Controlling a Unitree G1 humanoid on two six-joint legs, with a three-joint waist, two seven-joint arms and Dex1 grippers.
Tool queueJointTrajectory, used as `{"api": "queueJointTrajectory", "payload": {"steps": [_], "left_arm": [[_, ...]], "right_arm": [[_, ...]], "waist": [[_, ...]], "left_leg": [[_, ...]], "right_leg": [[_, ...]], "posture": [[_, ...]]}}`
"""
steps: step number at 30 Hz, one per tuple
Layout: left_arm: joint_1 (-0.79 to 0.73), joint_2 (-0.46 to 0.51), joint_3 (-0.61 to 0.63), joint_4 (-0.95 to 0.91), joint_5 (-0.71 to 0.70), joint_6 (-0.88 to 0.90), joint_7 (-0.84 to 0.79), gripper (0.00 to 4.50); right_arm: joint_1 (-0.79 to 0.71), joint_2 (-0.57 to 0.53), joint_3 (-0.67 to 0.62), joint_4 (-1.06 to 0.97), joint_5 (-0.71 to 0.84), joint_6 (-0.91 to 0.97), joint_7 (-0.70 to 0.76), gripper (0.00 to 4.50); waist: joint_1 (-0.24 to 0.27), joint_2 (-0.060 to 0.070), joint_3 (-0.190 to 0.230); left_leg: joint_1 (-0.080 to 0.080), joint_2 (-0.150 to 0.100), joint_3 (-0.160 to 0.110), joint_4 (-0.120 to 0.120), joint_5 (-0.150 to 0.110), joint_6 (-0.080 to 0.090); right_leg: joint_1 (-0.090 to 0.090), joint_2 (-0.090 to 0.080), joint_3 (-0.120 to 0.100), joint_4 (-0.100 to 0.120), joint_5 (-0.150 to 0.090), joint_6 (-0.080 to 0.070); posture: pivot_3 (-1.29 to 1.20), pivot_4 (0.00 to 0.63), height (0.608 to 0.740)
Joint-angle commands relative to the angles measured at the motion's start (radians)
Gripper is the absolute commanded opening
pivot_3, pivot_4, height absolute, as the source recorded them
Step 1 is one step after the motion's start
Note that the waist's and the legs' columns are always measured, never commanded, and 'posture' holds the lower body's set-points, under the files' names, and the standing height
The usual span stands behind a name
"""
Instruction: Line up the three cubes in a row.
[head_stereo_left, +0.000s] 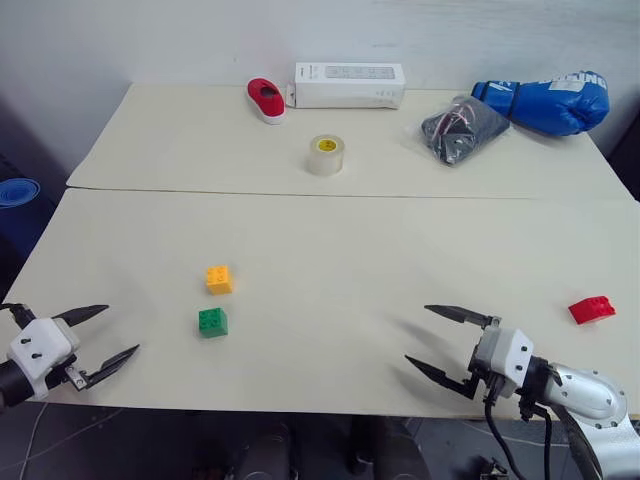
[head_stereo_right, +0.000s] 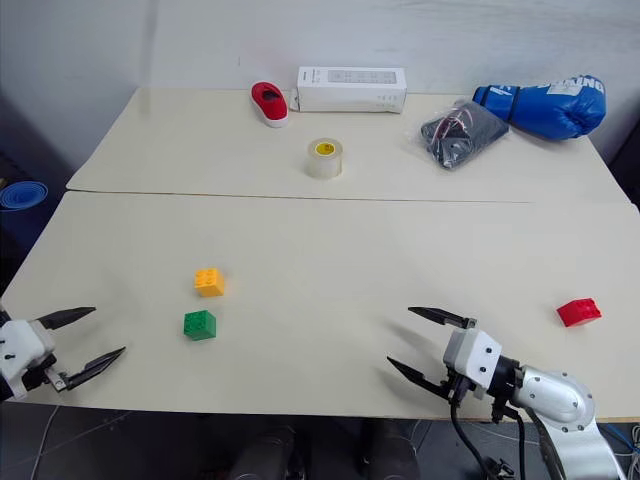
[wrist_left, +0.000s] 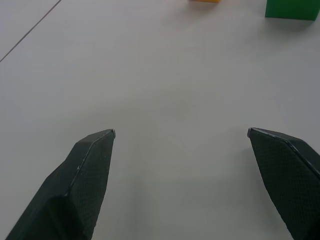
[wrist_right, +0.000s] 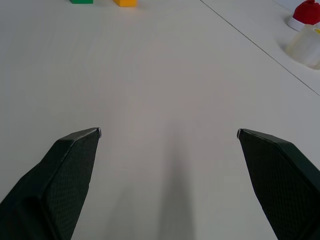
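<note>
On the table (head_stereo_left: 330, 250), both pincers spread empty, left pincer (head_stereo_left: 118, 333) partly cropped, right pincer (head_stereo_left: 418, 336), red cube (head_stereo_left: 591, 309) far right.

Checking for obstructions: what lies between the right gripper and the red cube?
Nothing: in the left eye view, only bare table separates the open right gripper from the red cube, which sits apart, out to its right.

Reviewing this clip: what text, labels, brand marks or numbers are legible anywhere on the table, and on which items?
No text can be read for certain.
Blue boxing glove: white lettering on the cuff, too blurred to read.
White box: faint grey print on top, too small to read.
Tape roll: yellow core label with a dark mark, unreadable.
Red cube, green cube, orange-yellow cube: no markings visible.
</note>
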Motion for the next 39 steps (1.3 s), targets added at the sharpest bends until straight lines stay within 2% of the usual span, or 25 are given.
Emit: {"api": "queueJointTrajectory", "payload": {"steps": [1,4,6,9,15,20,23,27,31,35,39], "left_arm": [[-0.048,0.013,0.008,0.012,-0.039,0.044,0.008,4.47],[-0.033,0.018,0.004,-0.077,-0.109,0.177,-0.033,4.47],[-0.010,0.025,0.014,-0.183,-0.238,0.317,-0.102,4.47],[-0.028,0.022,0.001,-0.290,-0.283,0.409,-0.100,4.47],[-0.188,-0.054,-0.202,-0.523,-0.298,0.489,-0.058,4.47],[-0.303,-0.093,-0.357,-0.556,-0.262,0.507,-0.086,4.47],[-0.372,-0.118,-0.410,-0.536,-0.265,0.518,-0.096,4.47],[-0.410,-0.159,-0.454,-0.550,-0.265,0.533,-0.084,4.47],[-0.411,-0.179,-0.484,-0.582,-0.265,0.555,-0.076,4.47],[-0.405,-0.170,-0.517,-0.601,-0.262,0.588,-0.090,4.47],[-0.409,-0.182,-0.528,-0.605,-0.251,0.583,-0.081,4.47]], "right_arm": [[-0.017,0.002,-0.011,-0.013,0.011,-0.009,-0.010,4.50],[-0.013,0.000,-0.034,-0.028,0.040,0.020,-0.024,4.50],[0.027,-0.004,-0.071,-0.059,0.070,0.051,-0.038,4.50],[0.090,0.001,-0.156,-0.095,0.105,0.093,-0.081,4.50],[0.233,0.082,-0.487,-0.064,0.173,0.123,-0.236,4.50],[0.355,0.186,-0.672,-0.002,0.203,0.098,-0.293,4.50],[0.420,0.248,-0.712,0.032,0.221,0.100,-0.300,4.50],[0.457,0.308,-0.692,0.018,0.231,0.108,-0.314,4.50],[0.354,0.236,-0.682,0.065,0.218,0.162,-0.352,4.50],[0.199,0.091,-0.662,0.201,0.218,0.278,-0.347,4.50],[0.014,-0.068,-0.608,0.420,0.199,0.348,-0.283,4.50]], "waist": [[0.002,0.000,0.000],[0.000,0.000,0.000],[0.000,0.000,0.000],[0.002,0.000,0.000],[0.012,0.001,0.000],[0.004,0.002,-0.001],[-0.004,0.002,-0.001],[-0.010,0.007,-0.004],[-0.024,0.008,-0.004],[-0.022,0.008,-0.004],[-0.019,0.009,-0.004]], "left_leg": [[0.000,0.000,0.000,0.000,0.000,0.000],[0.000,0.000,0.000,0.000,0.000,0.000],[0.000,0.000,0.000,0.000,0.000,0.000],[-0.001,0.000,0.000,0.000,0.000,0.000],[0.001,-0.002,-0.001,0.001,0.000,0.000],[0.001,-0.001,0.000,0.000,0.001,-0.001],[0.001,0.000,0.001,0.000,0.002,-0.002],[0.002,0.000,0.002,0.000,0.002,-0.001],[0.003,0.000,0.002,0.000,0.001,-0.001],[0.003,0.000,0.003,0.000,0.002,-0.001],[0.003,-0.002,0.004,0.000,0.003,0.001]], "right_leg": [[0.000,0.000,0.000,0.000,0.000,0.000],[0.000,0.000,0.000,0.000,0.000,0.000],[0.000,0.000,0.000,0.003,0.000,0.000],[0.001,0.001,0.000,0.003,0.000,0.000],[0.004,-0.001,0.001,-0.001,0.002,0.003],[0.003,0.002,0.001,0.003,0.001,0.001],[0.002,0.004,0.002,0.003,0.000,0.001],[0.003,0.003,0.003,0.002,0.000,0.000],[0.002,0.003,0.004,0.002,0.000,0.000],[0.002,0.003,0.005,0.003,0.000,0.000],[0.002,0.002,0.005,0.004,0.000,0.000]], "posture": [[0.00,0.150,0.740],[0.00,0.150,0.740],[0.00,0.150,0.740],[0.00,0.150,0.740],[0.00,0.150,0.740],[0.00,0.150,0.740],[0.00,0.150,0.740],[0.00,0.150,0.740],[0.00,0.150,0.740],[0.00,0.150,0.740],[0.00,0.150,0.740]]}}
